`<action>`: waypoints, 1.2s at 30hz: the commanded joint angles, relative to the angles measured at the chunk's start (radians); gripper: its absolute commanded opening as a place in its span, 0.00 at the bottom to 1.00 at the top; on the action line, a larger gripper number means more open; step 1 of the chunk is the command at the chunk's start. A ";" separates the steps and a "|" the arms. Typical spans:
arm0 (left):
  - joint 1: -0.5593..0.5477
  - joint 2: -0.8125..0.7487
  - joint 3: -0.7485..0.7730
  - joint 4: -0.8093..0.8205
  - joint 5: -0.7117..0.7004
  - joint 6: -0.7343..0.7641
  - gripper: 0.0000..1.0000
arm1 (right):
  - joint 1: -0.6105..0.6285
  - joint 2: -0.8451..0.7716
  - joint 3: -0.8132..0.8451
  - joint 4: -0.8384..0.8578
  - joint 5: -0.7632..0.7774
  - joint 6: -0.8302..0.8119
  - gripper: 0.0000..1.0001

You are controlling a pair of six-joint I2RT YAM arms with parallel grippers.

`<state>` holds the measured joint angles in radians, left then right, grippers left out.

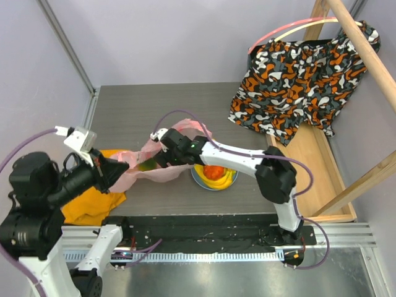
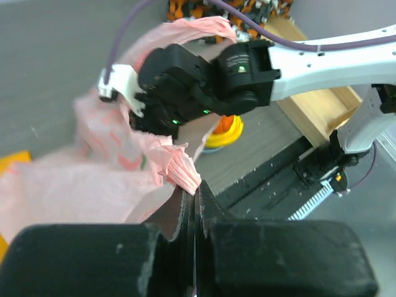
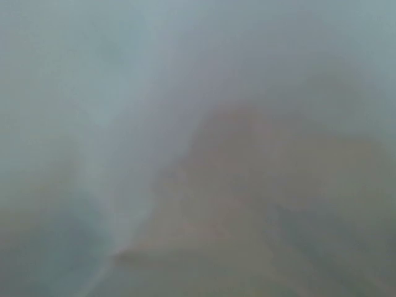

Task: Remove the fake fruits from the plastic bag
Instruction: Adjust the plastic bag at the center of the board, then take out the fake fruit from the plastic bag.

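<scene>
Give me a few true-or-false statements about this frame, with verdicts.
1. The left tool is shut on the pink bag. True.
2. The blue plate is bare. False: red and yellow fruits lie on it.
3. The right tool reaches into the pink bag. True.
4. The patterned cloth covers the blue plate. False: it hangs from a wooden rail at the far right.
</scene>
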<state>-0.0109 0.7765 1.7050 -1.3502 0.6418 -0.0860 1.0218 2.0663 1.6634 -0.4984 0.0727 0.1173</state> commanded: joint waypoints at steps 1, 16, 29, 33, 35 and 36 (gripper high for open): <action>0.038 -0.071 -0.043 -0.285 0.048 -0.007 0.00 | 0.023 -0.160 -0.056 0.044 -0.053 -0.053 0.82; 0.091 -0.123 -0.452 -0.190 -0.017 -0.058 0.00 | 0.072 0.081 0.174 0.067 -0.160 -0.042 0.82; 0.092 -0.141 -0.467 -0.170 -0.025 -0.078 0.00 | 0.081 0.268 0.311 0.054 -0.211 -0.015 0.83; 0.095 -0.137 -0.464 -0.167 -0.030 -0.075 0.00 | 0.081 0.239 0.302 0.011 -0.140 -0.073 0.83; 0.094 -0.140 -0.472 -0.153 -0.030 -0.080 0.00 | 0.080 0.203 0.274 -0.011 -0.103 -0.099 0.82; 0.095 -0.140 -0.485 -0.136 -0.027 -0.083 0.00 | 0.078 0.192 0.262 -0.014 -0.108 -0.110 0.81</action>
<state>0.0753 0.6353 1.2217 -1.3563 0.6125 -0.1535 1.0996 2.3478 1.9358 -0.4942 -0.0963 0.0650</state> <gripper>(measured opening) 0.012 0.826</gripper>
